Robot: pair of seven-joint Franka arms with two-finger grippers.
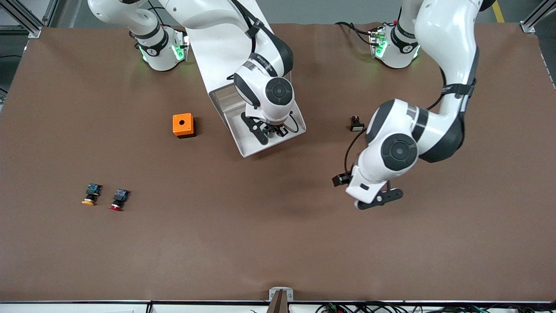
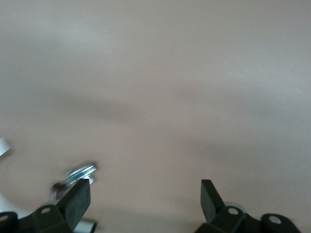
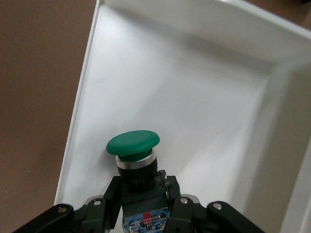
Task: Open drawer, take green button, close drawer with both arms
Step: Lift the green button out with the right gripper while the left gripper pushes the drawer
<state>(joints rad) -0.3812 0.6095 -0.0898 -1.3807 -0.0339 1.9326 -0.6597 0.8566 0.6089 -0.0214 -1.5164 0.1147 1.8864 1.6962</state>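
White drawer [image 1: 243, 145] stands pulled open at the desk's [image 1: 260, 243] twelve o'clock; inside it the right gripper [image 1: 273, 132] has its jaws clamped on the green button [image 3: 133, 144]. At three o'clock the left gripper [image 1: 377, 199] hovers, jaws wide, over bare desk.

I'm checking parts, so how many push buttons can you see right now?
3. The green button is in the open white drawer, gripped by the right tool. The orange-capped button and red-capped button lie side by side toward the right arm's end. Others may be hidden.
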